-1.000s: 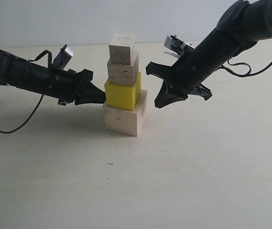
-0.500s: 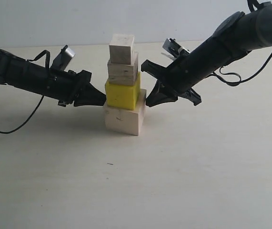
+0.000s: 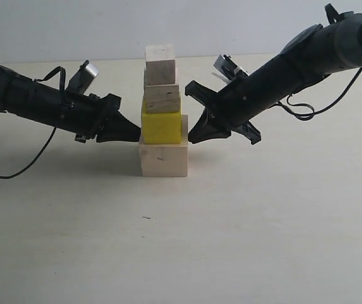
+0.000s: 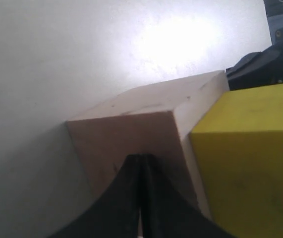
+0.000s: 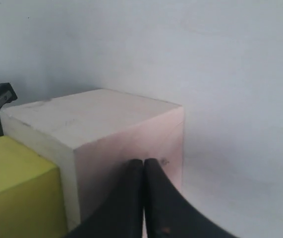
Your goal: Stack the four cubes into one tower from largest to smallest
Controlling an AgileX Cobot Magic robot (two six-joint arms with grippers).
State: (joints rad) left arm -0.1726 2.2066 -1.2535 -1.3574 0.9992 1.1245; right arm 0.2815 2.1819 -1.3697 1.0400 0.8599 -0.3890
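Brought in against the stack over the last second: the right gripper (image 3: 193, 134), hanging just off to the side a second ago. Turned square to the exterior camera in the same span: the tower (image 3: 161, 114), skewed before. Standing now at the middle of the pale tabletop (image 3: 263, 221), pinned between the two arms. Pressing from one side with the left gripper (image 3: 133, 134), near the seam between the large pale wooden cube (image 3: 163, 159) at the base and the bright yellow cube (image 3: 161, 126) above it. Pressing from the opposite side at much the same height with the right. Pinched together on both arms, fingers (image 5: 166, 208) closed with nothing between them, tips set against the side faces of the base cube in each wrist view. Appears to be the last squaring-up rather than any further stacking, with all four blocks already in order. Topped by the layered-grain plywood cube (image 3: 162, 99) and then the small pale wooden cube (image 3: 160, 64). Steps in evenly from wide to narrow, near enough in line, with no visible lean. Calls next, probably, for drawing both grippers straight back and level, slowly and together, without dragging a face or knocking the loose upper blocks.
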